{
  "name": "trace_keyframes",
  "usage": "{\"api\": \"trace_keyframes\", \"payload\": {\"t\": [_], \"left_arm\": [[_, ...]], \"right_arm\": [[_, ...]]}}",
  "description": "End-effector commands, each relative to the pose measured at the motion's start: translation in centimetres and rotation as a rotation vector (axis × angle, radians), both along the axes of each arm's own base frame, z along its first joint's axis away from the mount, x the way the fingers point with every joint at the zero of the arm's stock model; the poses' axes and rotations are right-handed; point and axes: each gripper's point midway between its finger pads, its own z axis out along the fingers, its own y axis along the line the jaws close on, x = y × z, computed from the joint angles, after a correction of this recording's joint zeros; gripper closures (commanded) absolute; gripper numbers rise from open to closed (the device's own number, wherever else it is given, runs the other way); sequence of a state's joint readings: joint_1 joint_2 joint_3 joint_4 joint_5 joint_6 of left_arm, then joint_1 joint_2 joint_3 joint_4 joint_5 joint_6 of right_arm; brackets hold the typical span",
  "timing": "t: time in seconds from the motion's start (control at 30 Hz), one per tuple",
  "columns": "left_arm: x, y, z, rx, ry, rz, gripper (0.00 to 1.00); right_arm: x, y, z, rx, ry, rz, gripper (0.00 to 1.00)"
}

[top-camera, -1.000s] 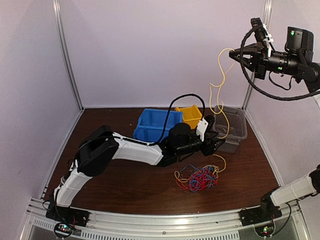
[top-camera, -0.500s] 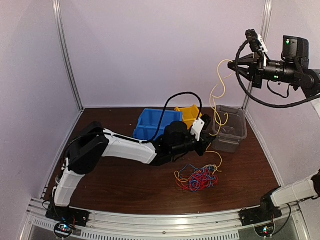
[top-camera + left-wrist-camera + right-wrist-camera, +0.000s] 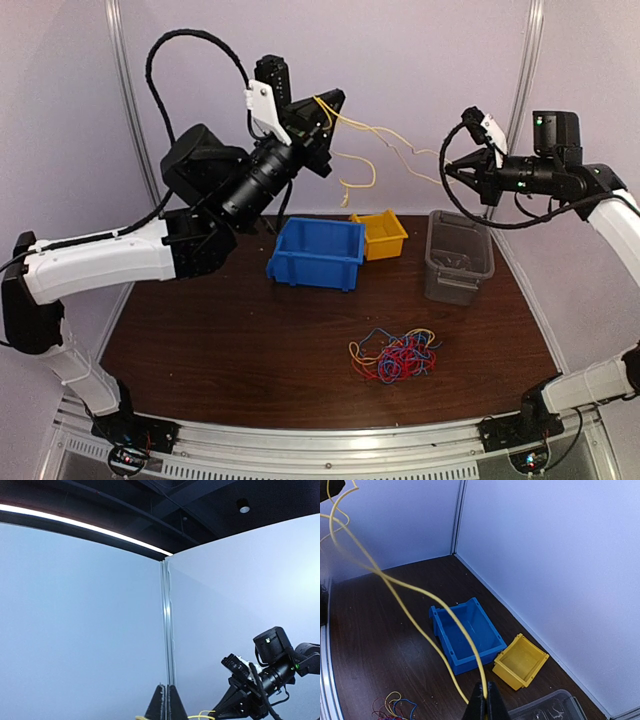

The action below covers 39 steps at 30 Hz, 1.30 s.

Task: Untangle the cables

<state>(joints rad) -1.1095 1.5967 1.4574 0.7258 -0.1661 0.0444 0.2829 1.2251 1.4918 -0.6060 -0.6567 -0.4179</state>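
My left end effector (image 3: 326, 114) is raised high above the left side of the bench (image 3: 230, 350), fingers clenched on one end of a yellow cable (image 3: 365, 126); my left wrist view shows the two fingers pressed together with the strand at their base. From there the yellow cable stretches through the air towards the right, sagging and kinked, with a loose curl hanging just below my left end effector. Under it, at the back of the bench, a blue bin (image 3: 318, 252) sits with a smaller yellow bin (image 3: 380, 233) just beside it on the right. Nearer the front, right of centre, the tangled cables (image 3: 395, 357) lie in a red, blue and yellow heap. A grey bin (image 3: 460, 255) stands at the back right. Above it, my right end effector (image 3: 446, 172) pinches a bend in the yellow cable, fingers closed on it.
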Motion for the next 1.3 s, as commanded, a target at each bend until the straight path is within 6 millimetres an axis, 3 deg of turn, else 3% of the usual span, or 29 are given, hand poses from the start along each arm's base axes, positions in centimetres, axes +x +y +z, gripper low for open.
{"api": "trace_keyframes", "payload": {"t": [0.0, 0.03, 0.13, 0.27, 0.4, 0.53, 0.7, 0.93, 1.03, 1.27], "left_arm": [[3.8, -1.8, -7.6, 0.200, 0.105, 0.150, 1.00], [4.1, -1.7, -7.9, 0.209, 0.120, 0.161, 1.00], [4.4, -1.2, -8.1, 0.226, 0.147, 0.186, 1.00], [5.4, -0.2, -7.3, 0.236, 0.157, 0.211, 1.00], [7.6, 0.8, -7.4, 0.236, 0.208, 0.232, 1.00], [9.6, 2.3, -8.2, 0.238, 0.253, 0.259, 1.00], [10.5, 3.4, -8.3, 0.239, 0.260, 0.288, 1.00], [13.1, 4.0, -9.6, 0.271, 0.303, 0.333, 1.00], [14.9, 3.8, -11.4, 0.292, 0.372, 0.338, 1.00], [18.2, 4.2, -15.7, 0.332, 0.475, 0.382, 1.00]], "right_arm": [[-0.7, 1.9, -1.0, 0.053, 0.020, 0.131, 1.00], [-0.9, 2.3, -1.7, 0.057, 0.040, 0.153, 0.98], [-1.5, 3.4, -4.3, 0.039, 0.092, 0.208, 0.79], [-2.5, 4.0, -7.2, 0.030, 0.157, 0.262, 0.57], [-4.5, 4.6, -9.9, 0.040, 0.231, 0.368, 0.44], [-5.6, 4.3, -13.6, 0.020, 0.296, 0.382, 0.42], [-5.0, 3.3, -19.5, 0.056, 0.343, 0.278, 0.42], [-2.8, 1.8, -25.0, -0.089, 0.382, 0.170, 0.44], [-2.2, 1.5, -26.1, -0.125, 0.402, 0.147, 0.46], [-1.3, 0.7, -25.8, -0.148, 0.341, 0.078, 0.47]]}}
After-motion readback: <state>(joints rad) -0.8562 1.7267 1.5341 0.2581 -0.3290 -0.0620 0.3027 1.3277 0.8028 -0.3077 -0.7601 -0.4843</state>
